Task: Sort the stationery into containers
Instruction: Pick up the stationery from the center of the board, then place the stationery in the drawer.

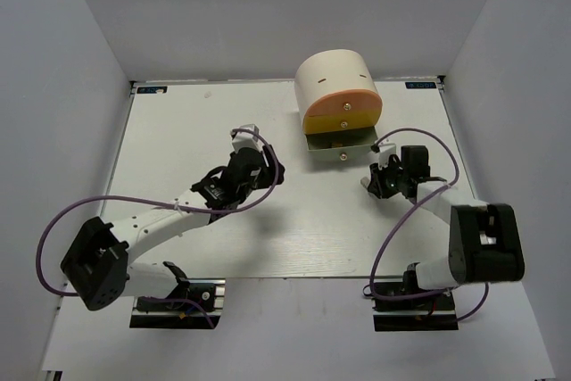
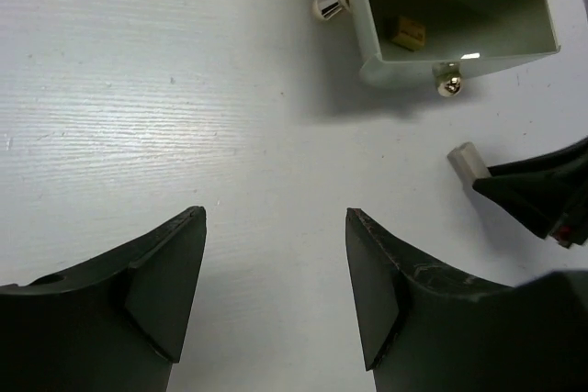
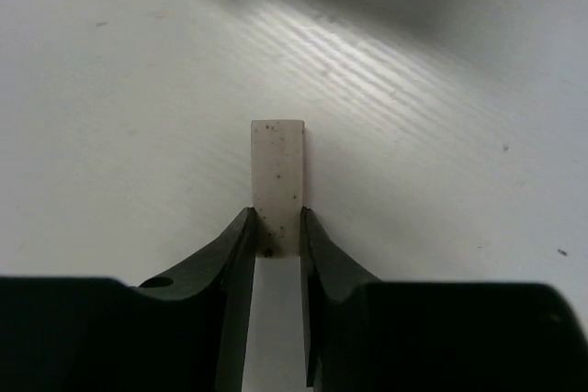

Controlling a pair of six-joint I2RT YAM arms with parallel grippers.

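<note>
The cream drum unit [image 1: 332, 78] stands at the back of the table, with an orange drawer [image 1: 339, 100] and a yellow drawer [image 1: 343, 120] closed. Its pale bottom drawer [image 1: 314, 143] is pulled open; in the left wrist view [image 2: 478, 20] a tan eraser [image 2: 411, 34] lies inside it. My right gripper [image 1: 375, 180] is shut on a pale grey speckled eraser [image 3: 277, 167], held just above the table in front of the open drawer's right end. The eraser also shows in the left wrist view [image 2: 466, 161]. My left gripper [image 1: 270, 165] is open and empty [image 2: 276, 227]. No pens or highlighters are in view.
The open drawer has a small metal knob [image 2: 449, 85] on its front, and another knob [image 2: 326, 6] shows at the unit's side. Grey walls enclose the white table [image 1: 196, 122] on three sides. Purple cables loop from both arms.
</note>
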